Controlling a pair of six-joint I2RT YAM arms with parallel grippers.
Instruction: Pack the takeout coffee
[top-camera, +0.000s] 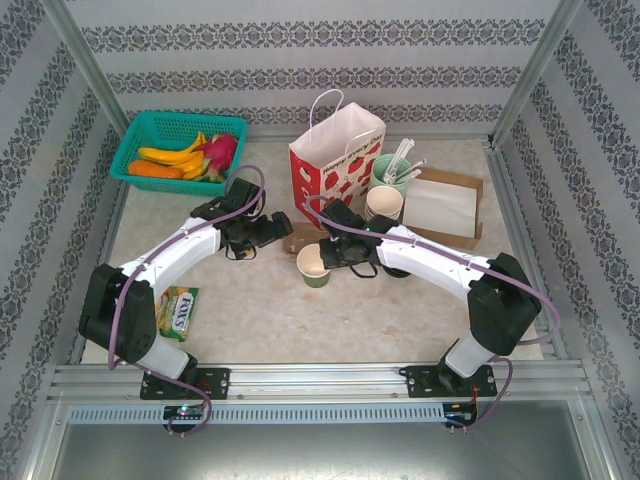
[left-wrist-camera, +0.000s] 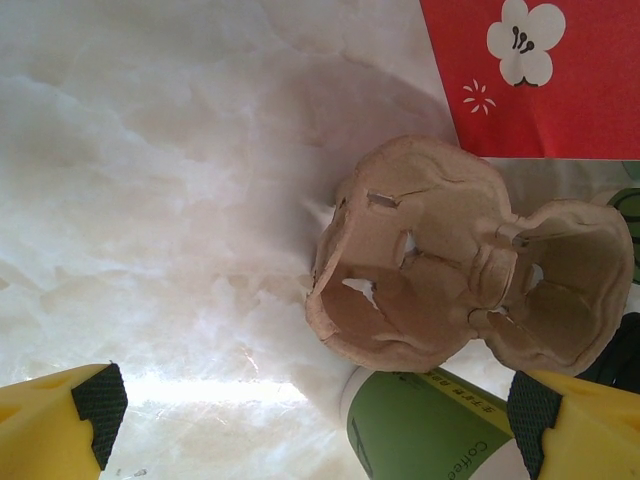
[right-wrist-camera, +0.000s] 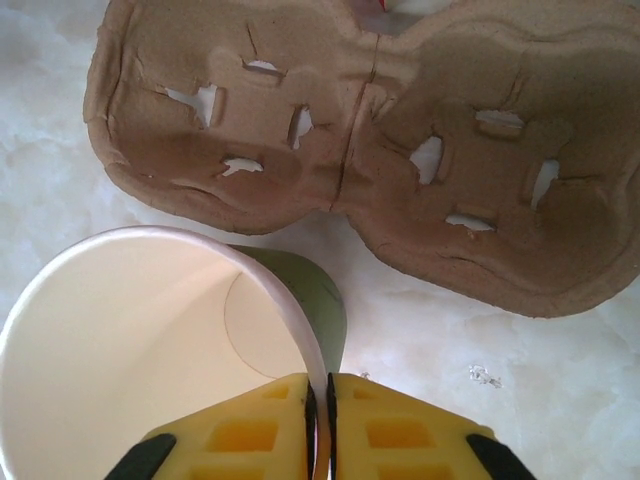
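Observation:
The takeout coffee cup (top-camera: 313, 265) stands upright mid-table, green outside, cream inside, with no lid on it. My right gripper (top-camera: 337, 255) is shut on its rim; in the right wrist view the yellow jaws (right-wrist-camera: 320, 400) pinch the cream rim of the cup (right-wrist-camera: 130, 350), one pad inside and one outside. Just beyond it lies a brown pulp two-cup carrier (top-camera: 298, 240) (right-wrist-camera: 370, 150), empty. My left gripper (top-camera: 268, 228) hovers left of the carrier, open (left-wrist-camera: 318, 420), with the carrier (left-wrist-camera: 450, 270) and the cup's green wall (left-wrist-camera: 430, 430) ahead of its fingers.
A red-and-white paper bag (top-camera: 335, 155) stands behind the carrier. To its right are a stack of cups (top-camera: 385, 203), a mint cup of white utensils (top-camera: 395, 170) and a brown tray of napkins (top-camera: 440, 205). A teal fruit basket (top-camera: 178, 150) sits back left, a candy packet (top-camera: 177, 310) front left.

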